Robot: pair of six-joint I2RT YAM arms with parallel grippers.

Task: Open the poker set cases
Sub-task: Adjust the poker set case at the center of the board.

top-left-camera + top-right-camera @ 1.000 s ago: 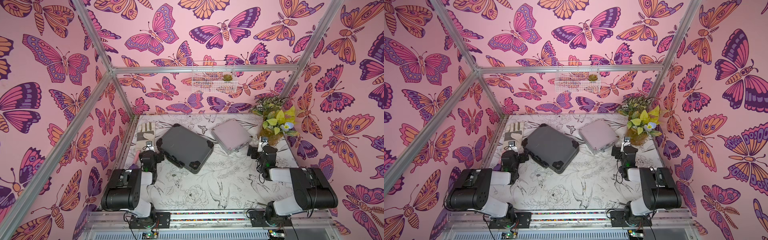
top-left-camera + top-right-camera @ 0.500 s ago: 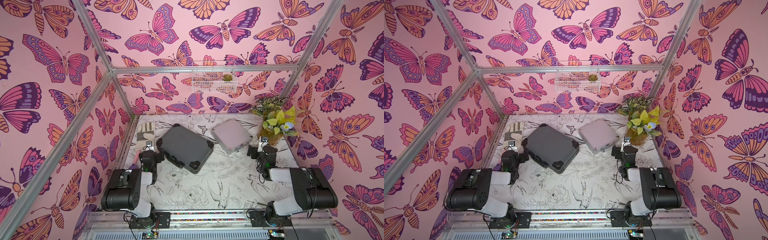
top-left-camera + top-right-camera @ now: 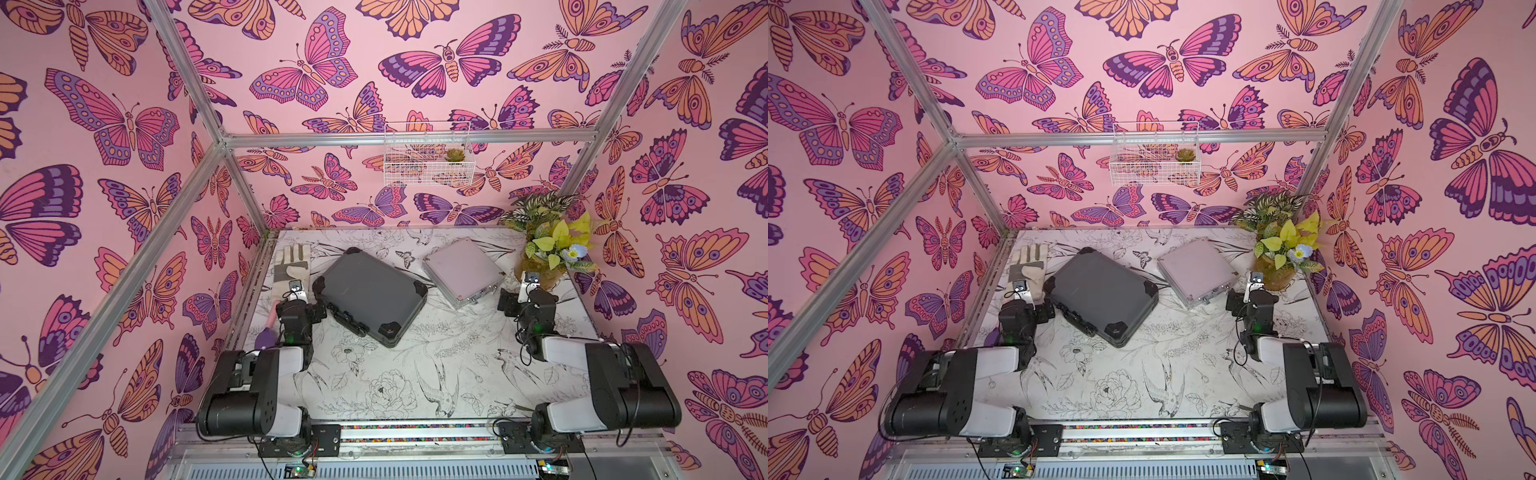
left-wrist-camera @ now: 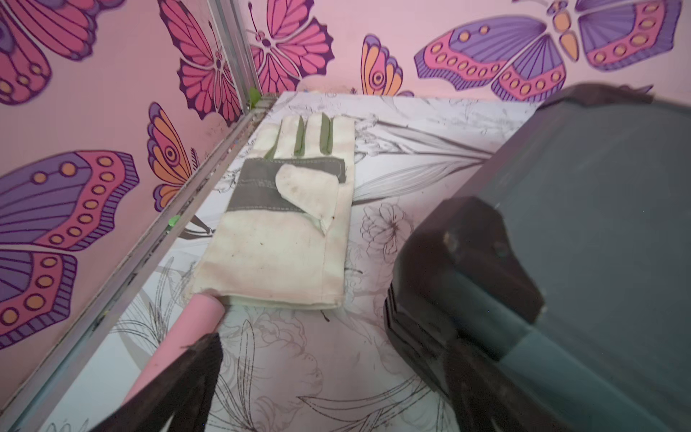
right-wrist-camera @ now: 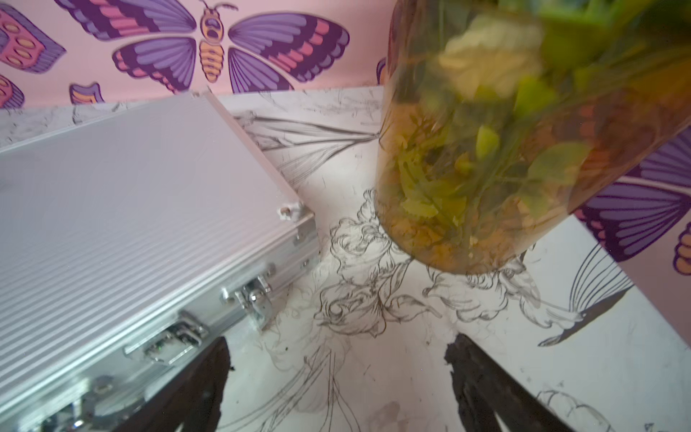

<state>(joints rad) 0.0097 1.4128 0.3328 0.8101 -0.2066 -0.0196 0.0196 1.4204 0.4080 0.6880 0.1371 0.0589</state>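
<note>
Two poker cases lie shut on the table (image 3: 478, 374), and the job of opening them has not visibly begun. The dark case (image 3: 370, 297), with black corner guards, sits left of centre at an angle, its latch edge turned toward the robot. The silver case (image 3: 461, 268) sits farther back and to the right, close beside the dark one, its chrome latch (image 5: 254, 299) facing the right arm. Both lids are down in both top views. Whether any latch has been released is too small to tell from above, and the wrist view does not settle it.

The left gripper (image 4: 332, 355) hangs low beside the dark case's near left corner, fingers spread wide with nothing between them. One finger (image 4: 471, 385) is close against the case's side. The right gripper (image 5: 338, 348) is likewise spread and empty, poised over bare table between the silver case's latch edge and the vase (image 5: 486, 168).

All of the work appears to be left: freeing the latches on each case, then lifting each lid.

What the cases hold is hidden. The glass vase at the back right corner holds leafy stems and flowers over brownish filling. A white wire basket (image 3: 428, 174) on the back wall holds one small succulent (image 3: 455, 154) and looks otherwise bare. A work glove (image 4: 284, 220) lies flat by the left wall, a pink handle (image 4: 179, 336) touching its cuff.
</note>
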